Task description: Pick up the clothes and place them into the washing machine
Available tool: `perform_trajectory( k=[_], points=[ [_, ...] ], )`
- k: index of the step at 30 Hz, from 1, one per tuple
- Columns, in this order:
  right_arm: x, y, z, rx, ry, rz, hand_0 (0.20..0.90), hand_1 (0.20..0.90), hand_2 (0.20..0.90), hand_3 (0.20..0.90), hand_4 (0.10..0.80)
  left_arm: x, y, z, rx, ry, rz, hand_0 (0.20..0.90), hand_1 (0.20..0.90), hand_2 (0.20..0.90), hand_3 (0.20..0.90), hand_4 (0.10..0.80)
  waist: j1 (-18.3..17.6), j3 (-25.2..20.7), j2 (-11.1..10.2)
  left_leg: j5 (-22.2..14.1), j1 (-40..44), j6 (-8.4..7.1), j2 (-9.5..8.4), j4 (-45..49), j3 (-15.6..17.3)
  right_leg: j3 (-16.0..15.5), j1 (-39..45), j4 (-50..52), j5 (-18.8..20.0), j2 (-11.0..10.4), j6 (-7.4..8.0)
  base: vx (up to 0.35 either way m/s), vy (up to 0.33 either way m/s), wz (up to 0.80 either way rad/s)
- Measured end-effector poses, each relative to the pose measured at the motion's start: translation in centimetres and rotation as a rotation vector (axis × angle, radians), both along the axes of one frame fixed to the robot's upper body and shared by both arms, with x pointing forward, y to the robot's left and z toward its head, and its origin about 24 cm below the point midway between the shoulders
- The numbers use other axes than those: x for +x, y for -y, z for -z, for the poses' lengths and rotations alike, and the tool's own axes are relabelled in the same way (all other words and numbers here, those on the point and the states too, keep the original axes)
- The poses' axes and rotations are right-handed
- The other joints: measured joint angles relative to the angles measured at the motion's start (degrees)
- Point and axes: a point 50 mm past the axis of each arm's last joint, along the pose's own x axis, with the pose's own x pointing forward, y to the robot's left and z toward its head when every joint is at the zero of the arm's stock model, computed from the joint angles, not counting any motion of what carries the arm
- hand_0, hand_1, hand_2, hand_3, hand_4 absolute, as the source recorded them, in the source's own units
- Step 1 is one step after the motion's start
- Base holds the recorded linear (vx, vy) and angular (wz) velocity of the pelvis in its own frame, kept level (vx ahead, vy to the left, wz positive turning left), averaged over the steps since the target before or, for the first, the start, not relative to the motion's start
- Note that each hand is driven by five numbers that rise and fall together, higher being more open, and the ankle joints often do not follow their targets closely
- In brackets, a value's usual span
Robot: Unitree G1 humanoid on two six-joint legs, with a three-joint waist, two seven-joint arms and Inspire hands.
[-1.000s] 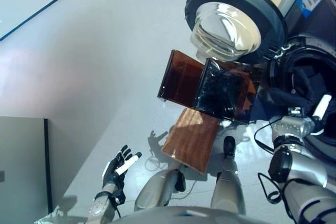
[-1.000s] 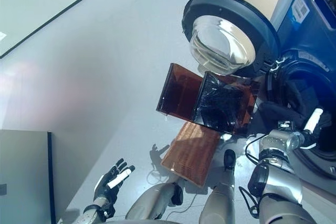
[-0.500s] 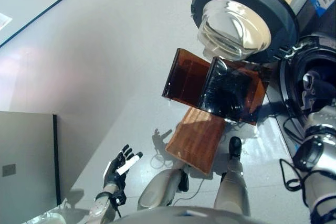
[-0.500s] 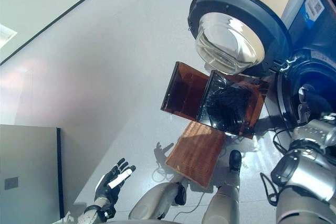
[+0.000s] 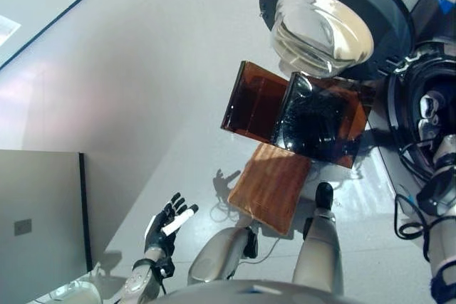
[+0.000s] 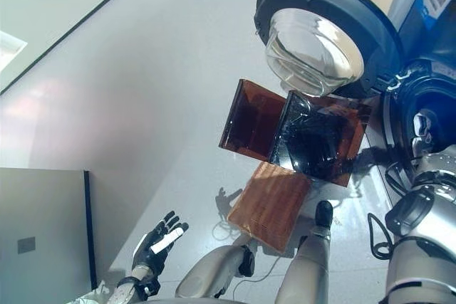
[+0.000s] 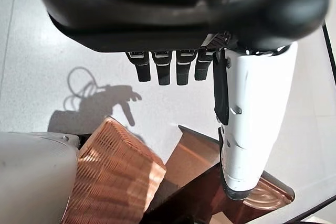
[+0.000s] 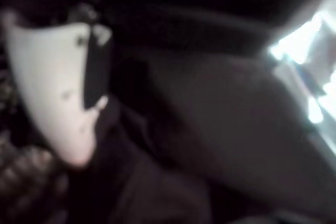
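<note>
The front-loading washing machine (image 5: 438,5) stands at the right, its round glass door (image 5: 324,23) swung open. My right hand (image 6: 422,127) reaches into the drum mouth (image 5: 420,97). In the right wrist view its white thumb (image 8: 58,87) lies against dark cloth (image 8: 210,129) inside the drum, and its fingers are hidden. A brown see-through box (image 5: 255,101) on the floor holds more dark clothes (image 5: 317,122). My left hand (image 5: 165,227) hangs open and empty at the lower left, with straight fingers (image 7: 168,66).
A woven wicker lid (image 5: 269,186) lies on the floor just in front of the box. A grey cabinet (image 5: 39,226) stands at the lower left. Pale floor stretches away to the left of the box.
The dark cloth that hung over the drum's rim a second ago is now inside the drum, and my right hand has gone in after it. The camera has shifted slightly. My left hand stays open.
</note>
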Motion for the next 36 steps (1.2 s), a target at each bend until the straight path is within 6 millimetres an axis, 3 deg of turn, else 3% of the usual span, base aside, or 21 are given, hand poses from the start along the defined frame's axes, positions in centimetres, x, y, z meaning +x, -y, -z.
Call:
perform_trajectory(
  k=[1,2,16,24,36],
  points=[
    [0.0,0.0,0.0,-0.012,-0.011,-0.004,0.488,0.488,0.488,0.488,0.506,0.1,0.0,0.0,-0.002,0.004,0.001,0.9,0.9,0.9,0.9,0.8,0.0,0.0,0.1,0.2,0.0,-0.3,-0.01,0.1,0.0,0.2,-0.2,0.5,-0.3,0.0,-0.15,0.046,0.032,-0.01],
    [0.0,0.0,-0.1,-0.018,-0.017,-0.007,0.9,0.9,0.9,0.9,0.8,0.1,0.1,-0.1,-0.003,0.008,0.002,0.9,0.9,0.9,0.9,0.8,0.0,0.0,0.2,0.4,0.1,-0.63,-0.01,0.2,-0.1,0.2,-0.2,0.8,-0.7,0.0,-0.06,0.0,0.0,0.0],
    [0.1,0.0,-0.4,-0.048,-0.016,-0.016,0.9,0.9,0.9,0.9,0.8,0.3,0.1,-0.3,-0.002,0.016,-0.006,0.9,0.9,0.9,0.9,0.8,-0.4,0.1,1.0,0.1,0.1,-0.62,0.25,0.0,-0.9,0.2,-1.1,2.3,-1.3,0.2,-0.3,0.02,0.027,-0.01],
    [0.5,0.0,-0.1,-0.151,-0.088,-0.121,0.9,0.9,0.9,0.9,0.8,0.3,0.2,-0.3,-0.006,0.017,-0.005,0.9,0.9,0.9,0.9,0.8,-1.1,0.1,0.8,0.1,0.3,-0.59,0.19,0.3,-0.9,0.2,-0.8,2.4,-1.2,0.3,-0.1,-0.002,0.042,-0.01],
    [0.3,-0.1,1.3,-0.198,-0.15,-0.179,0.9,0.9,0.9,0.9,0.8,0.3,0.3,-0.2,-0.027,0.011,-0.001,0.9,0.9,0.9,0.9,0.8,-1.7,0.4,0.5,0.0,2.4,-0.5,0.38,0.1,-1.3,-0.2,1.8,1.6,-1.1,0.5,0.01,0.005,0.059,-0.01]
  ],
)
